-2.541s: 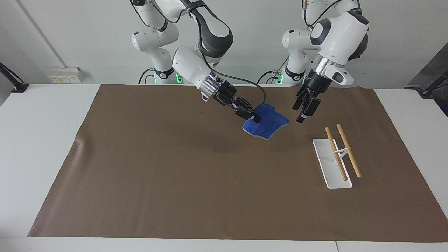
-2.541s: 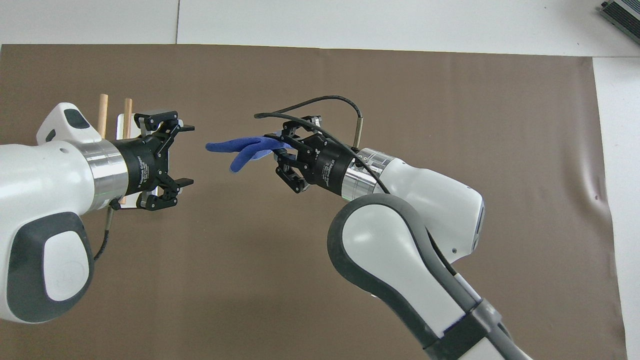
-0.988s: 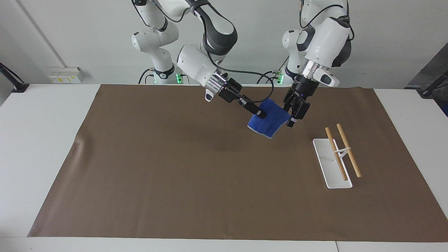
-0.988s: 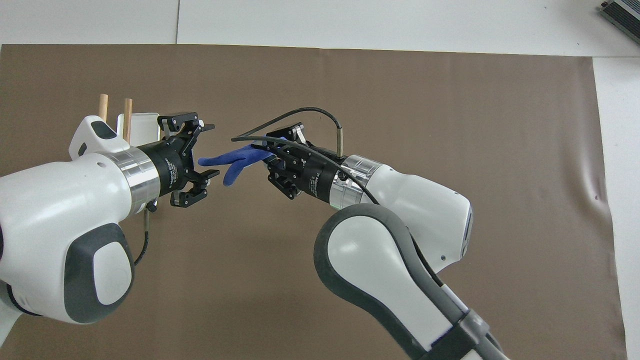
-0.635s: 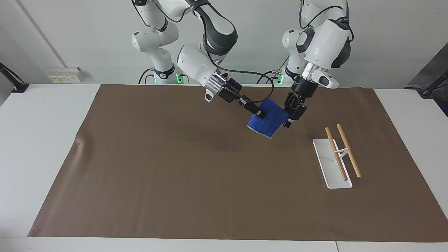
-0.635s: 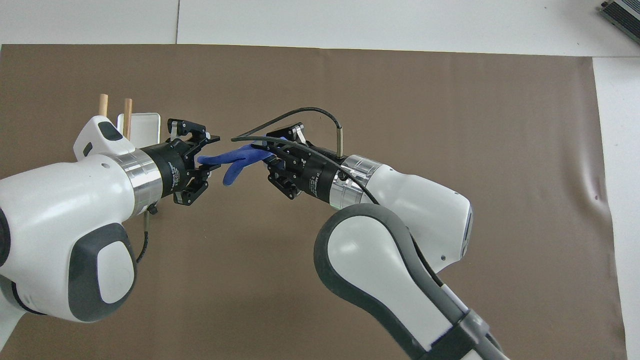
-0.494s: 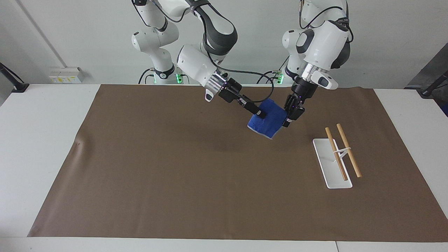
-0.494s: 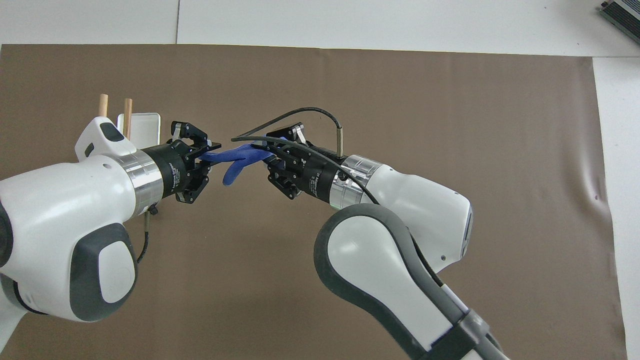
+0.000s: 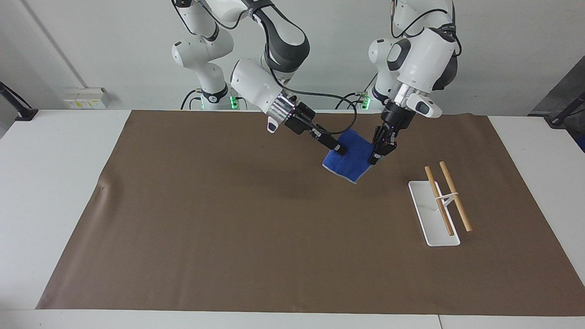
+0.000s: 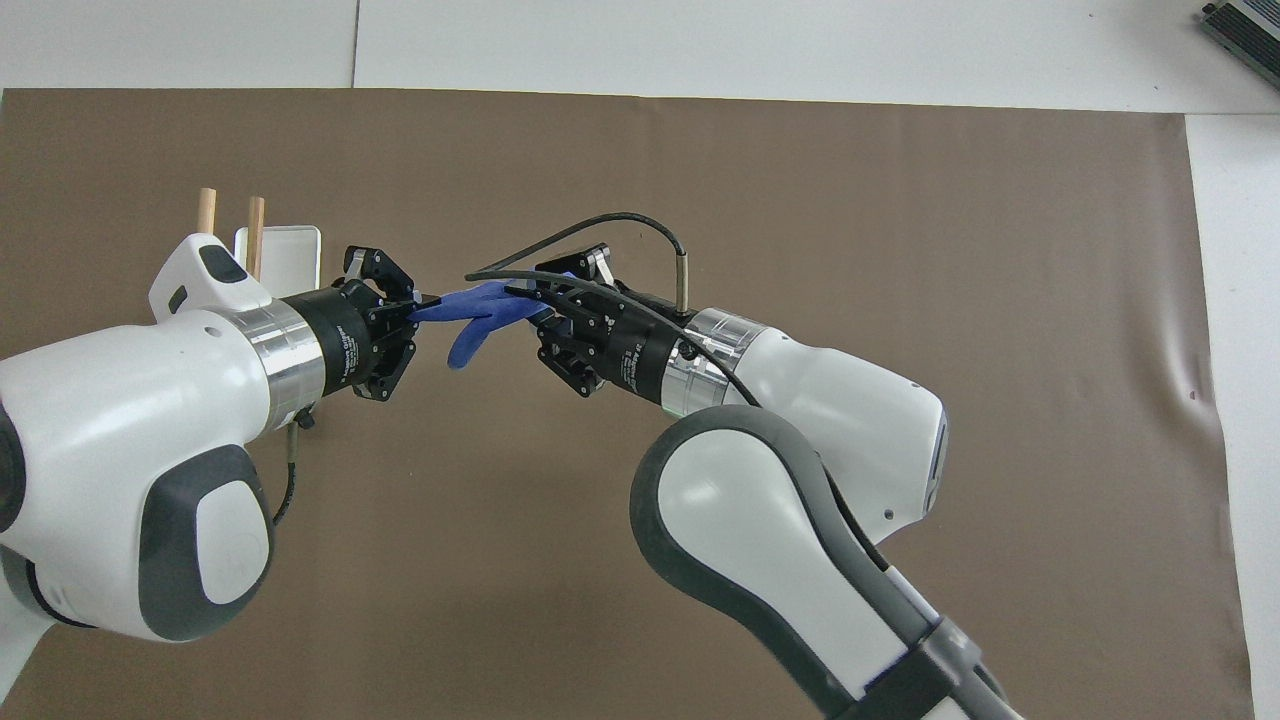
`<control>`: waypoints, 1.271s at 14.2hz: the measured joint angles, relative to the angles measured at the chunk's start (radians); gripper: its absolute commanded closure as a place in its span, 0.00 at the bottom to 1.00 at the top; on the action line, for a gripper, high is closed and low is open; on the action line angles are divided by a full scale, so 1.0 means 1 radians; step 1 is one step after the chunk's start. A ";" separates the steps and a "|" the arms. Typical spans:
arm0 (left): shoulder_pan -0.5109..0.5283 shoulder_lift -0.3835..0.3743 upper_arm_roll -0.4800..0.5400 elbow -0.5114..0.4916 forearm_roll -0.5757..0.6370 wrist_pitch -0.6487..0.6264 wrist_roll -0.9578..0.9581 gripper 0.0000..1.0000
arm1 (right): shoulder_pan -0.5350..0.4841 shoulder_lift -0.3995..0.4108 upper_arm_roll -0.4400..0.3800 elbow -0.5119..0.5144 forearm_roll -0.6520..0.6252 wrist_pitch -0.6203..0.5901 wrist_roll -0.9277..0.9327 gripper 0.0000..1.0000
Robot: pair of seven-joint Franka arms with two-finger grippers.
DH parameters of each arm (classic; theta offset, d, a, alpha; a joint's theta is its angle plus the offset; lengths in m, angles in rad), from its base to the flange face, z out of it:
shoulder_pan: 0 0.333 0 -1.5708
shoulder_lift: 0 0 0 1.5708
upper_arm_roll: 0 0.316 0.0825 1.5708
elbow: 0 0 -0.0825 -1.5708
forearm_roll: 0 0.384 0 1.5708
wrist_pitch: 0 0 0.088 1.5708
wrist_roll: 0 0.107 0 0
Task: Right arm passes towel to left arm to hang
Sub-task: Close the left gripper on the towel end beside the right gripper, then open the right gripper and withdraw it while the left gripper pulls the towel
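**A:** What is hidden or hard to read here?

**B:** In the overhead view the left arm's white body covers most of the rack; only the tops of its two wooden rods and a corner of its white base show. The same view shows the towel edge-on, as a thin strip with a drooping fold. Where each set of fingers meets the cloth is partly masked by the cloth itself.

**A:** And the grippers?

**B:** The right gripper reaches in from the right arm's side and pinches one edge of the towel, its fingers pressed together on the cloth. The left gripper points down at the other edge, its fingers drawn in tight onto that edge. Both hold the cloth up in the air over the brown mat.

**A:** How does the towel look?

**B:** It is small, rectangular and bright blue, with a thin pale edge along its lower border. It hangs tilted between the two grippers, one corner pointing down. The rack stands on the mat toward the left arm's end of the table, well apart from the towel.
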 measured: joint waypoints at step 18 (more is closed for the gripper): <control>0.044 0.033 0.032 0.038 0.008 0.006 0.618 1.00 | -0.264 0.015 -0.013 -0.077 -0.822 -0.065 -0.497 0.00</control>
